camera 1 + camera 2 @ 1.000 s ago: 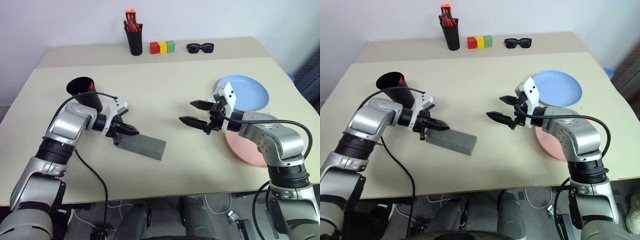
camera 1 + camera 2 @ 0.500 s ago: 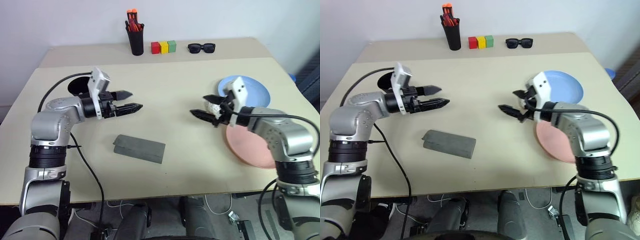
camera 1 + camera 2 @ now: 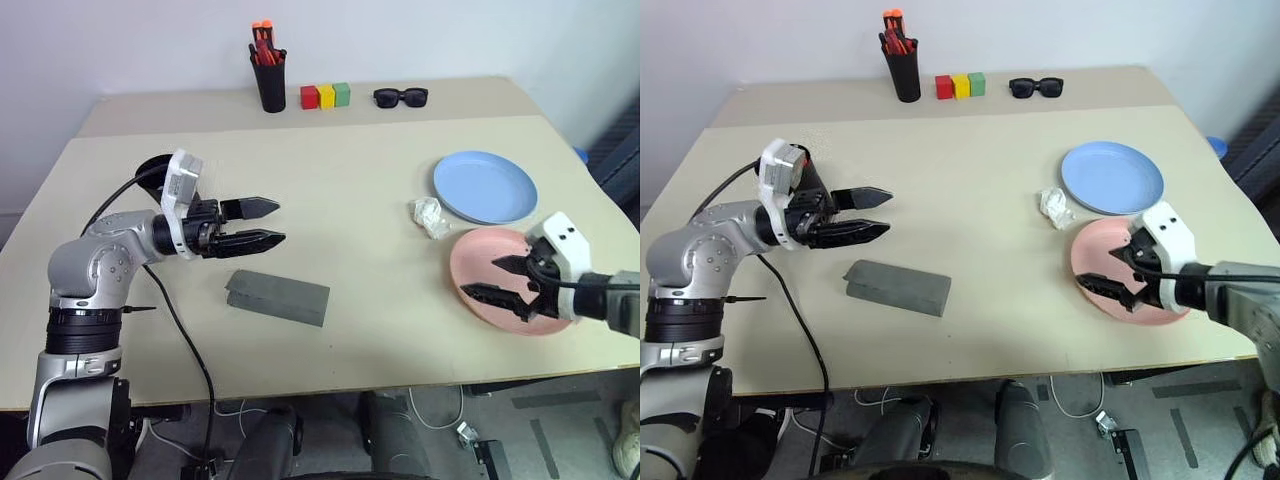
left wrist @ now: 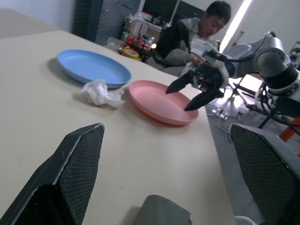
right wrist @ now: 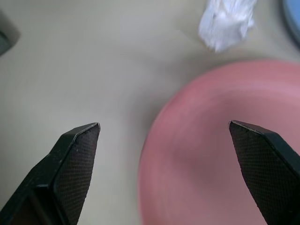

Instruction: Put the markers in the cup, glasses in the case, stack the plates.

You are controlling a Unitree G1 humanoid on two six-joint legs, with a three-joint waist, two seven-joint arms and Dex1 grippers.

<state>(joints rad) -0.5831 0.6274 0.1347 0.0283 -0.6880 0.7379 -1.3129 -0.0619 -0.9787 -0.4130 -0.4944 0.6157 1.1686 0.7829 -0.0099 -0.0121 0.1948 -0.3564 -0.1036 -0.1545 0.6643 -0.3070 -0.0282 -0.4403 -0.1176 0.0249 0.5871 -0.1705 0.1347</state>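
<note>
The grey case [image 3: 278, 297] lies shut on the table, left of centre. My left gripper [image 3: 280, 221] hovers open above and behind it, pointing level toward the right, with nothing between its fingers. The black cup [image 3: 150, 170] stands behind that wrist, mostly hidden. The light blue plate [image 3: 485, 187] sits at the right, and the pink plate [image 3: 480, 262] lies nearer the front edge. My right gripper [image 3: 482, 278] is open over the pink plate's near side, holding nothing. The markers and the glasses are in view.
A crumpled white paper [image 3: 430, 215] lies just left of the two plates. At the back stand a black pen holder [image 3: 270, 85] with orange-red pens, coloured blocks [image 3: 326, 95] and black sunglasses [image 3: 400, 96]. A person [image 4: 206, 18] sits beyond the table's right side.
My left gripper opened, lifted off the case and turned level. My right gripper swung from the table's middle to the right and toward the front, over the pink plate, staying open.
</note>
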